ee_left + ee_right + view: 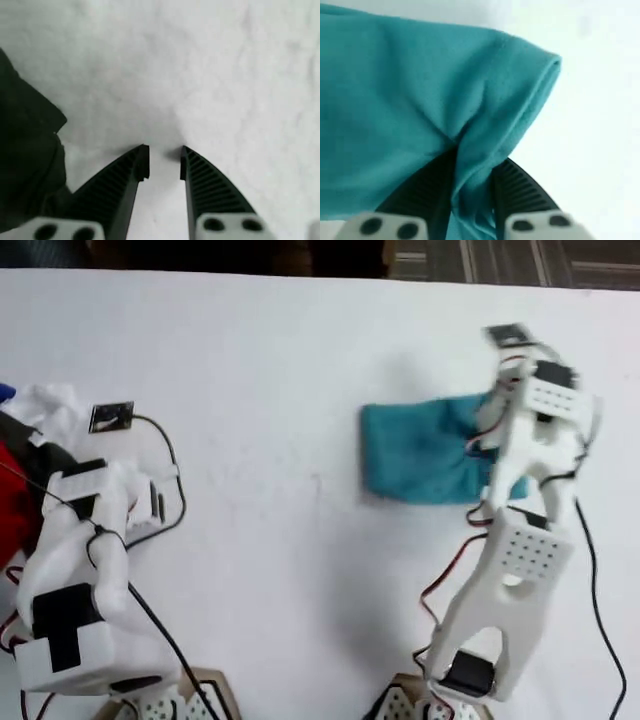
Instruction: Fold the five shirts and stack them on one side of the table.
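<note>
A teal shirt (425, 451), partly folded, lies on the white table right of centre. My right gripper (472, 167) is shut on a pinched fold of the teal shirt (420, 95) at its right edge, under the right arm (525, 430). My left gripper (164, 162) hovers open over the bare white table, with nothing between its fingers. A dark garment (25, 160) lies beside it. At the table's left edge a pile shows a white shirt (45, 405), a red shirt (12, 510) and a dark one (25, 440), next to the left arm (85, 540).
The white table (260, 540) stretches between the two arms. Black cables (170, 480) trail from the left arm, and red and black wires (445, 575) hang from the right arm. The arm bases (400, 705) stand at the front edge.
</note>
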You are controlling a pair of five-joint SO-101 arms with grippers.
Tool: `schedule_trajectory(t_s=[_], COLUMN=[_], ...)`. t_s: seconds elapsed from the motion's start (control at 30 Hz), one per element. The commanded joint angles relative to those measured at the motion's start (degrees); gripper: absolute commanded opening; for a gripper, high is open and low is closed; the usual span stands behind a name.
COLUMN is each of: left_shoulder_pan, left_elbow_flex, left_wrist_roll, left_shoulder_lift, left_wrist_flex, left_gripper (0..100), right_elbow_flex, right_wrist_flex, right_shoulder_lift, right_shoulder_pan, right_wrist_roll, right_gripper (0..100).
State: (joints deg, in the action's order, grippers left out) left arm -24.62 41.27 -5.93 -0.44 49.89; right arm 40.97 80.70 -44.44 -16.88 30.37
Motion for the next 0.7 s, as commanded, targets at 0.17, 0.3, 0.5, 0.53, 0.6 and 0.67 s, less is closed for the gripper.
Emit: schedule_trajectory(t_s=[0.17,0.3,0.5,0.53,0.6,0.67], left_shoulder_pan=[-0.62,-0.62,-0.62,-0.62,-0.62,-0.62], left_elbow_flex=[0.04,0.04,0.04,0.04,0.04,0.04], left_wrist_roll=[0.70,0.70,0.70,0.70,0.70,0.70], left_shoulder_lift=[-0.44,-0.44,-0.35,-0.35,-0.35,-0.35], left_wrist_flex=[-1.76,-1.76,-1.76,-1.76,-1.76,-1.76], left_gripper=[12,12,12,12,12,12], right_elbow_flex=[5.19,5.71,6.51,7.38,10.46,13.98], right_wrist_flex=[-18.15,-26.42,-33.01,-33.36,-33.27,-33.19], right_shoulder_lift=[0.04,-3.21,-8.75,-9.89,-12.18,-14.64], right_shoulder_pan=[-5.14,-5.76,-8.22,-8.84,-9.63,-10.59], right_wrist_roll=[5.89,9.14,10.02,10.02,10.02,10.02], right_gripper=[1.9,1.9,1.9,1.9,1.9,1.9])
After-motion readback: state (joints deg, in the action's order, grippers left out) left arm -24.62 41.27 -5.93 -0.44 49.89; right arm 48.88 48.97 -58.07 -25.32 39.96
